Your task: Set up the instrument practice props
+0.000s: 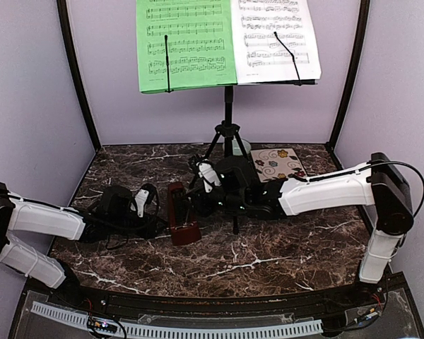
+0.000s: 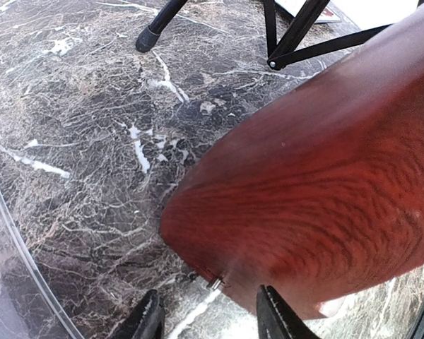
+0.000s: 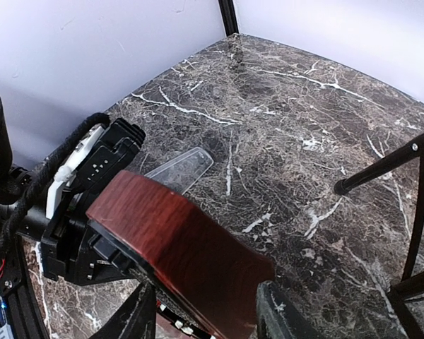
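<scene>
The black tripod music stand [image 1: 228,120] stands at the back, with the green sheet [image 1: 186,42] and the white sheet [image 1: 275,35] side by side on its desk. The red-brown metronome [image 1: 181,219] stands on the marble left of centre. My right gripper [image 1: 198,201] reaches it from the right. In the right wrist view its fingers [image 3: 208,318] sit on either side of the wooden body [image 3: 191,254]. My left gripper [image 1: 155,215] is close on the left. In the left wrist view it [image 2: 212,321] is open, with the metronome [image 2: 318,191] just ahead of its fingertips.
A cream swirl-pattern tile [image 1: 277,163] lies at the back right. A pale bowl [image 1: 242,146] sits behind the stand's legs [image 3: 385,166]. A clear plastic piece [image 3: 180,169] lies on the marble beside the metronome. Dark posts and lilac walls enclose the table.
</scene>
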Controlling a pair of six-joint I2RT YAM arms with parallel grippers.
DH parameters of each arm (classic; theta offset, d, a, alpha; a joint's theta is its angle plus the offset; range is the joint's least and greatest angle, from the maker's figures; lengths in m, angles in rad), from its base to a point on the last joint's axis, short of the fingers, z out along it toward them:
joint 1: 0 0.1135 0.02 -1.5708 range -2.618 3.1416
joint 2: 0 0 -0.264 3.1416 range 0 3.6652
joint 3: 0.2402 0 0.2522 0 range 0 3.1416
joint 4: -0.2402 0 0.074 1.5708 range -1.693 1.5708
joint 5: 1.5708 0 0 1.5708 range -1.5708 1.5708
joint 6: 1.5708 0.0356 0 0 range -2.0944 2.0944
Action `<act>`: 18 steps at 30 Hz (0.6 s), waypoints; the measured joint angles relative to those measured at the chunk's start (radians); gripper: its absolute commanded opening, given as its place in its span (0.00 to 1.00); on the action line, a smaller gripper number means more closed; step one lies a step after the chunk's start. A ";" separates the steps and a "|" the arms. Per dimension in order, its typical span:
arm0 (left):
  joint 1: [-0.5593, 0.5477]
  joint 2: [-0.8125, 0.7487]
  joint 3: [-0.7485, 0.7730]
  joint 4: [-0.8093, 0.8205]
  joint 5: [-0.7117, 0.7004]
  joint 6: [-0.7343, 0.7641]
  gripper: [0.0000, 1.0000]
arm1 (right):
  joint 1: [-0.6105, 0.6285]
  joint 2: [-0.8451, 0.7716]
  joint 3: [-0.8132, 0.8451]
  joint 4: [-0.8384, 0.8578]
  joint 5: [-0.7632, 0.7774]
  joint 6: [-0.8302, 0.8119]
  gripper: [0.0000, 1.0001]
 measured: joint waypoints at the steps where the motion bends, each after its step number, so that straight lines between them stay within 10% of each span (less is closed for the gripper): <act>1: 0.000 0.000 0.000 0.000 -0.001 0.000 0.46 | -0.001 0.000 0.000 0.000 0.000 0.000 0.47; 18: 0.000 0.000 0.000 0.000 -0.006 0.001 0.46 | -0.012 -0.025 -0.089 0.046 -0.052 -0.018 0.73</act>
